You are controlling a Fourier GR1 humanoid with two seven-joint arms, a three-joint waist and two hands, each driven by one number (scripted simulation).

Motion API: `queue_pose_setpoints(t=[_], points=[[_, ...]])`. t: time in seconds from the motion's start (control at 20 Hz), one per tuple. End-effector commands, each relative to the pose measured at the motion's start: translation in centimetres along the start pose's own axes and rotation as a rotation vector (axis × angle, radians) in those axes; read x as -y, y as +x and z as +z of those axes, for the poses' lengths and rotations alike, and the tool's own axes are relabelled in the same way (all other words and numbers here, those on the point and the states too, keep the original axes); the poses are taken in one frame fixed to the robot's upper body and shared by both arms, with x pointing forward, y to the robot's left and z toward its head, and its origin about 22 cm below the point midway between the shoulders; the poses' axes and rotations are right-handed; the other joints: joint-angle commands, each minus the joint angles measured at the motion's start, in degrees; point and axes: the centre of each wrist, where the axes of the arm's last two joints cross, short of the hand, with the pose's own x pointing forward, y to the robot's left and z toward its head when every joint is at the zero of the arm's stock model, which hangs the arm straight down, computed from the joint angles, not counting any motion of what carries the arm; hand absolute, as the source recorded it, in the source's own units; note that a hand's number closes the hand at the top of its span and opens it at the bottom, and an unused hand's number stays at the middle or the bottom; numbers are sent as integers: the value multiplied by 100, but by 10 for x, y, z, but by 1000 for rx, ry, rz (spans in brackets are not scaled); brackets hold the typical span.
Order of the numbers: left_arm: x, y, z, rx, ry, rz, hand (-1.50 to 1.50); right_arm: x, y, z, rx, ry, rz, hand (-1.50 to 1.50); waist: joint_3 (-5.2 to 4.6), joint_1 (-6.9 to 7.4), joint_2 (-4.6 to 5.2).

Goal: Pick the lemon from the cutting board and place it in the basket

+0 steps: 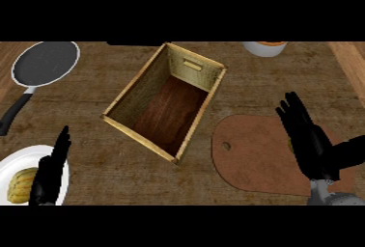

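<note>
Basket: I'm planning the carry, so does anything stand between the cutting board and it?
Nothing visible does. Only bare counter separates the cutting board from the basket, whose top is open.

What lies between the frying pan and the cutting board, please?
The open basket stands between the frying pan and the cutting board, seen in the head view.

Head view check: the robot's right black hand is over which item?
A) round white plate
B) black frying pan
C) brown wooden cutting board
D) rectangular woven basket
C: the right hand, fingers straight, lies over the brown wooden cutting board, apart from the rectangular woven basket.
</note>
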Motion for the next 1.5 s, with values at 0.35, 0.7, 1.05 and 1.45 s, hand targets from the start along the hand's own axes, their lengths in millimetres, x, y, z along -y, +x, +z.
queue_pose_setpoints(t=[0.35, 0.7, 1.05, 1.45], points=[[1, 115, -35, 505, -212, -38, 0, -51, 41, -66, 241, -22, -253, 150, -2, -24, 182], [-8, 130, -48, 492, -215, -32, 0, -100, 61, -103, 351, -370, 173, -150, -41, -133, 131], [-22, 116, -44, 469, -201, -66, 0, 5, 81, -128, 36, -522, 781, -150, -104, -255, 16], [-12, 124, -46, 479, -215, -39, 0, -12, 144, -134, -396, -127, 1230, -150, -86, -210, 10]])
